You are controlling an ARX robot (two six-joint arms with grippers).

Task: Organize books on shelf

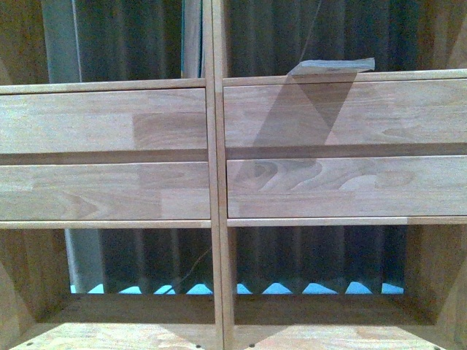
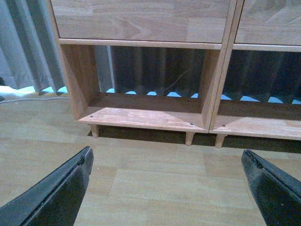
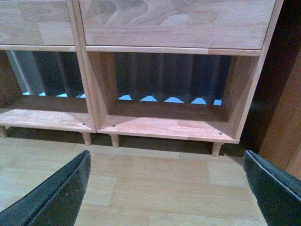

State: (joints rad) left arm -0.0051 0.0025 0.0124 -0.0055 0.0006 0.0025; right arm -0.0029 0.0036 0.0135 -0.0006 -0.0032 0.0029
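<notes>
The light wood shelf fills the front view, with two rows of drawer fronts and open compartments above and below. A thin pale book lies flat in the upper right compartment, edge toward me; its cover is hidden. The teal book stands in the upper left compartment, beside the middle divider. Neither arm shows in the front view. My left gripper is open and empty above the floor, facing the shelf's lower left compartment. My right gripper is open and empty above the floor, facing the lower right compartment.
A dark curtain hangs behind the open-backed shelf. The floor is light wood planks. A darker wooden cabinet stands right beside the shelf's right end. A white cable lies on the floor left of the shelf.
</notes>
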